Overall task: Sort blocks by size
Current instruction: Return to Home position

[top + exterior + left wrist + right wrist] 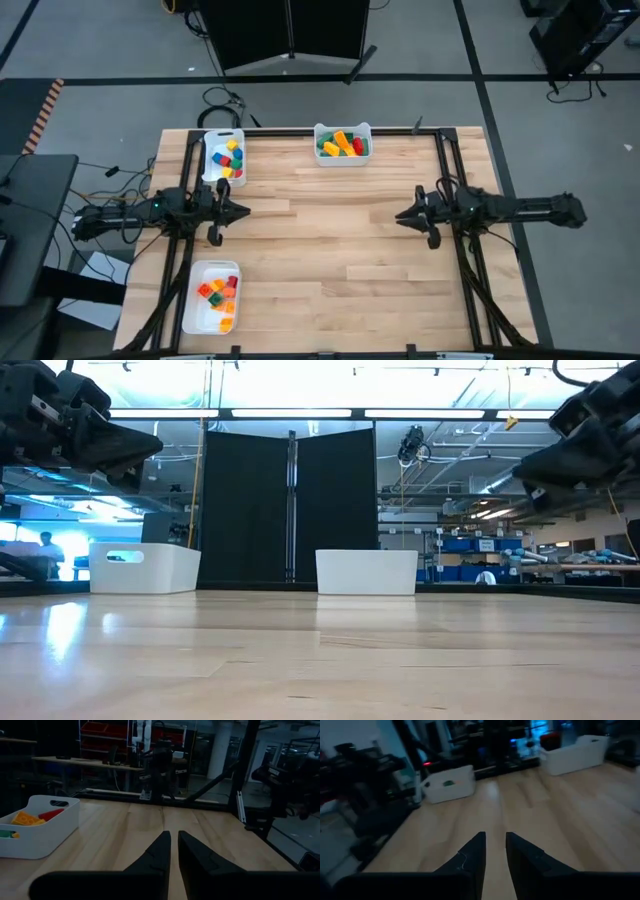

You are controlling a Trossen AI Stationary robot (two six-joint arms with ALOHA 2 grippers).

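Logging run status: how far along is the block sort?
Done: all visible blocks lie inside the three white trays; none show on the bare table. In hand: nothing. The left gripper and right gripper hold nothing and hang at opposite sides of the table. Left: no loose blocks to pick; whether each tray's sizes match is too small to tell.

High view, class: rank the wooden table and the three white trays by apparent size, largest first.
1. Wooden table.
2. Lower-left tray.
3. Upper-left tray and upper-middle tray: these look alike, only turned differently, so tied.
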